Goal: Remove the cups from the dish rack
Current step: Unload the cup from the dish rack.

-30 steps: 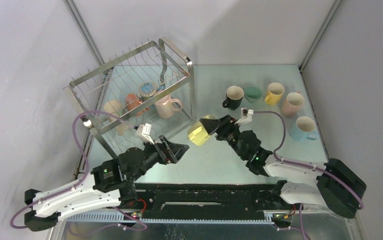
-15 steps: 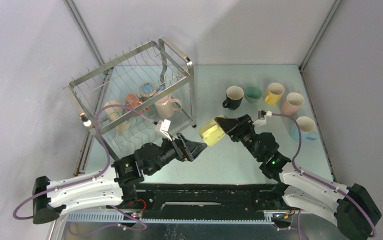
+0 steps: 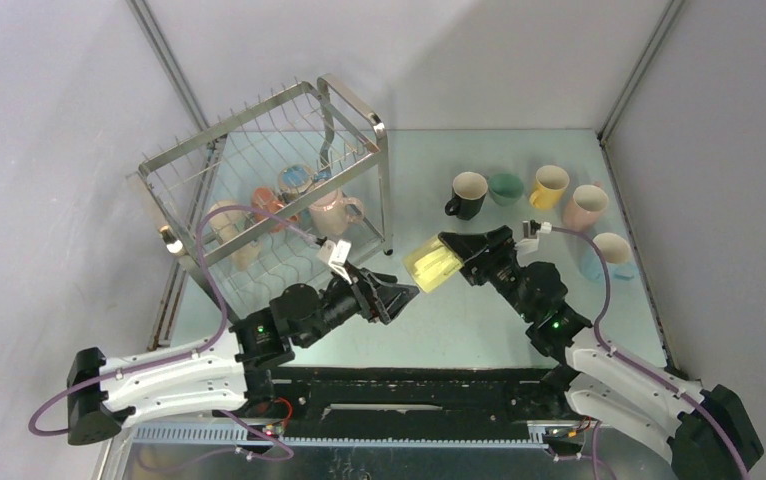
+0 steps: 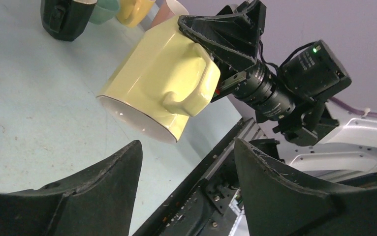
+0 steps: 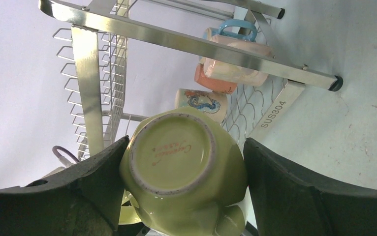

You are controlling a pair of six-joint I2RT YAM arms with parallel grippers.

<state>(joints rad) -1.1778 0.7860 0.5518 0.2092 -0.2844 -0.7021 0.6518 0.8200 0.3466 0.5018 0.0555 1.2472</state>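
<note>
Dish rack (image 3: 351, 102): steel wire, two tiers, at the far left of the pale table (image 3: 459, 330). Four cups are in it: beige cup (image 3: 227, 218), orange-red cup (image 3: 267, 205), blue-handled cup (image 3: 294, 180) and pink cup (image 3: 331, 213) (the last one nearest the rack's right end).

Left arm (image 3: 179, 372) reaches in from near left and right arm (image 3: 614, 372) from near right. Their ends meet mid-table, in front of the rack's right end.

Far right of the table, well apart from the rack, five cups stand upright in a loose row: black cup (image 3: 467, 193), green cup (image 3: 505, 187), yellow cup (image 3: 549, 186), second pink cup (image 3: 585, 207), light blue cup (image 3: 609, 255).

Right gripper (image 3: 454, 257) grasps the lime cup (image 3: 431, 264) with a finger on each side of the body. The cup is off the table and tilted on its side, base toward the wrist.

Left gripper (image 3: 396, 291): jaws parted, nothing between them. It sits just beside the lime cup's mouth and handle; contact cannot be told.
</note>
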